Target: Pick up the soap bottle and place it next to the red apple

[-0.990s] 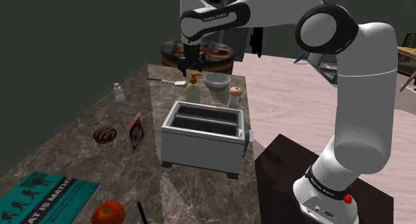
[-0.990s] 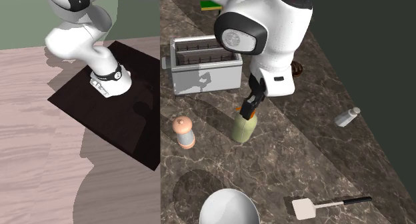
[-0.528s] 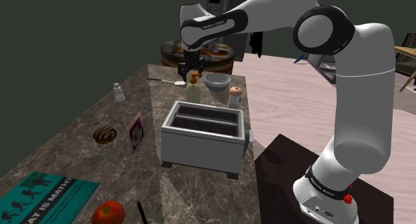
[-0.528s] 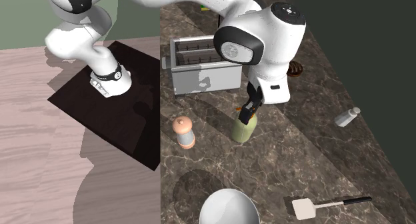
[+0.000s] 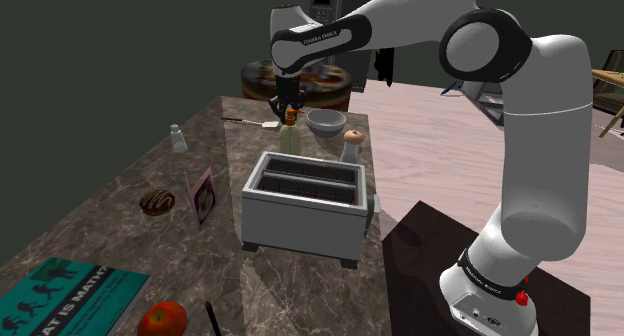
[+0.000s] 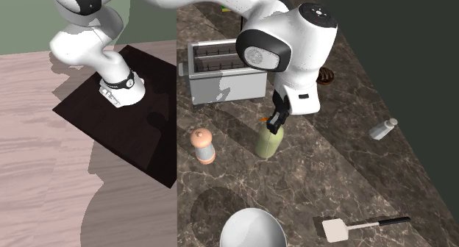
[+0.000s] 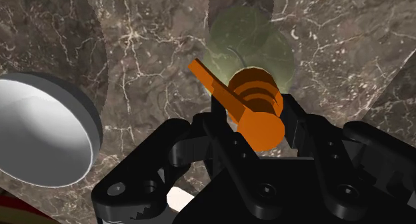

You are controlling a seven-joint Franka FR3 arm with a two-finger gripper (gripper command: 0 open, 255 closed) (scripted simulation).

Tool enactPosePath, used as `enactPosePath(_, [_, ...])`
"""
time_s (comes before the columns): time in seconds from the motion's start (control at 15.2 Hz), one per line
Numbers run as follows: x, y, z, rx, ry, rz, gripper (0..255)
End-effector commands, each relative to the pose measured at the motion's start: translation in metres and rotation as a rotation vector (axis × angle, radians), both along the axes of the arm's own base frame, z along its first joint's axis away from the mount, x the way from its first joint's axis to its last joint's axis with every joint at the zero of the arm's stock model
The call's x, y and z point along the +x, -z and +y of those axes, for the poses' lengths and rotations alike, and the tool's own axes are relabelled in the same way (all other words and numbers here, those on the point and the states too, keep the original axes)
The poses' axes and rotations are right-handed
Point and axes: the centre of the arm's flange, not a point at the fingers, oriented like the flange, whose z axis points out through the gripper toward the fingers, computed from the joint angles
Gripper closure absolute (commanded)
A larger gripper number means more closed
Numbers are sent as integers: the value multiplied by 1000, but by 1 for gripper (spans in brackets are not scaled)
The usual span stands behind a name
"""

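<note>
The soap bottle [image 5: 289, 137] is pale green with an orange pump and stands upright on the dark marble counter [image 5: 120, 234], behind the white toaster [image 5: 305, 204]. My black gripper [image 5: 290, 113] hangs straight over it, shut on the orange pump head [image 7: 257, 106]. In the wrist view a finger [image 7: 217, 126] presses each side of the pump, with the green body [image 7: 250, 43] below. From the second exterior view the gripper [image 6: 274, 121] sits on top of the bottle [image 6: 269, 141]. The red apple [image 5: 162, 319] lies at the counter's near end, far from the bottle.
A grey bowl [image 5: 327, 121] and a pepper shaker [image 5: 352, 144] stand close by the bottle. A spatula [image 5: 248, 121], a small shaker [image 5: 178, 138], a doughnut [image 5: 157, 201], a card [image 5: 203, 194], a teal book [image 5: 65, 296] and a pen [image 5: 212, 319] also lie on the counter.
The hand dropped slightly onto the bottle's top, and the fingers, open before, have closed on the orange pump. The bottle has not moved.
</note>
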Motion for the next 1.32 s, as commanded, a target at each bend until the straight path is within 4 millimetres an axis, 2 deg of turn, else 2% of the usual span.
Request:
enactPosePath(0.0, [0, 0, 0, 0, 0, 1, 255])
enactPosePath(0.4, [0, 0, 0, 0, 0, 1, 255])
enactPosePath(1.25, [0, -68, 0, 0, 0, 1, 255])
